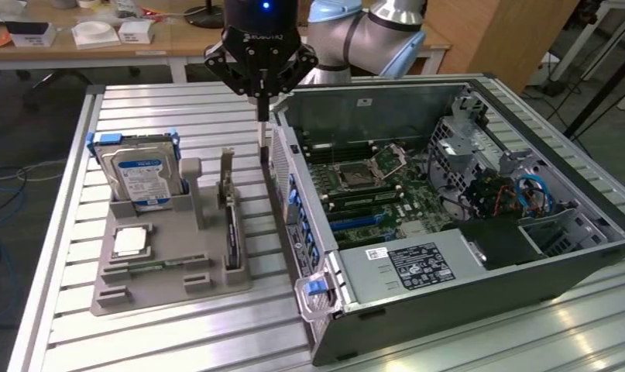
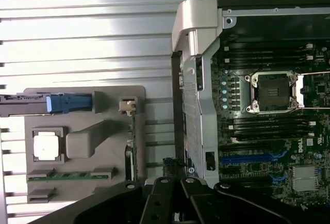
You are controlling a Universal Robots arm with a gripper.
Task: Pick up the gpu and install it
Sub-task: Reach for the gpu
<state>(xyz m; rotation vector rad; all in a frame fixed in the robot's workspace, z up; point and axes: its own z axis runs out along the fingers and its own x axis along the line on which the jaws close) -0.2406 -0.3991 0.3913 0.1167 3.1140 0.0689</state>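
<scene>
The gpu (image 1: 231, 225) stands on edge in a slot of the grey holder (image 1: 163, 283), its silver bracket (image 1: 228, 167) upright at the far end. In the wrist view the gpu (image 2: 131, 149) is seen edge-on in the holder (image 2: 113, 131). My gripper (image 1: 262, 116) hangs shut above the gap between the holder and the near wall of the open computer case (image 1: 312, 232). It is to the exterior view's right of the bracket and higher than it. I see nothing between its fingers. In the wrist view the gripper (image 2: 172, 182) sits beside the case wall.
The holder also carries a blue-labelled hard drive (image 1: 142, 174), a processor (image 1: 132, 242) and a green memory stick (image 1: 152, 266). Inside the case lie the motherboard (image 2: 268, 131), its blue slots (image 2: 252, 158) and a power supply (image 1: 416, 263). The slatted table (image 1: 167, 108) extends behind the holder.
</scene>
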